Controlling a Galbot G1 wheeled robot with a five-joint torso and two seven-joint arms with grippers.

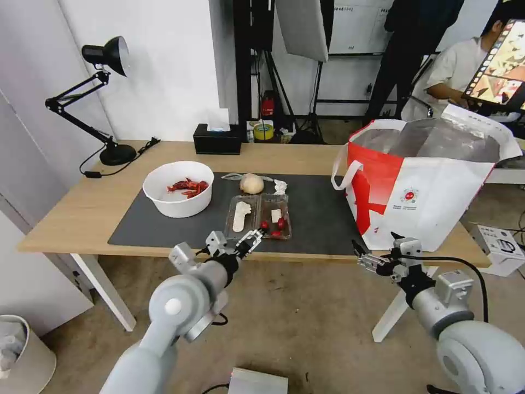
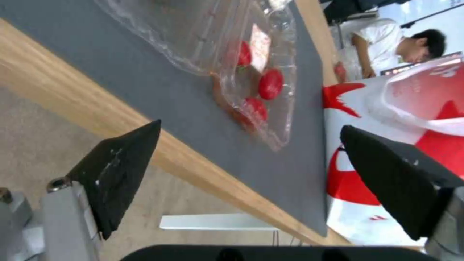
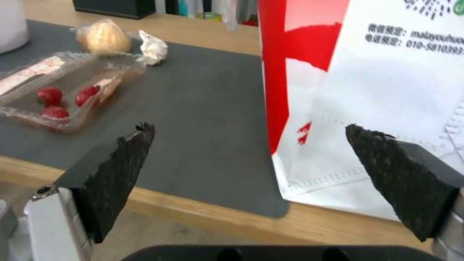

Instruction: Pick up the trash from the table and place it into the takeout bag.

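Head view. Counter [image 1: 82, 202]: light wood, across the middle of the frame, carrying a dark grey mat [image 1: 317, 213]. White bowl [image 1: 178, 189] with red shells sits on the mat at centre left. Beige wrapped lump [image 1: 251, 183] and crumpled tissue [image 1: 280, 187] lie at frame centre, just above the clear clamshell tray [image 1: 258, 216], which holds red and white scraps. Takeout bag [image 1: 426, 180], white and red, stands upright and open-topped at the right, on the mat's right end. Black tissue box [image 1: 217, 139] at the counter's far edge; black desk lamp [image 1: 104, 104] at upper left. Left hand [image 1: 250, 241], fingers spread, holding nothing, hovers at the counter's near edge just below the tray. Right hand [image 1: 365, 258], fingers spread, empty, at lower right beside the bag's lower corner.

Left wrist view. Left hand [image 2: 250, 159] spread wide, fingertips at lower left and right; tray [image 2: 232, 65] with red pieces at upper centre on the mat [image 2: 169, 101]; bag [image 2: 415, 108] at right.

Right wrist view. Right hand [image 3: 249, 161] spread, empty; bag [image 3: 377, 90] fills the right; tray [image 3: 63, 94], lump [image 3: 104, 36] and tissue [image 3: 153, 47] at upper left.
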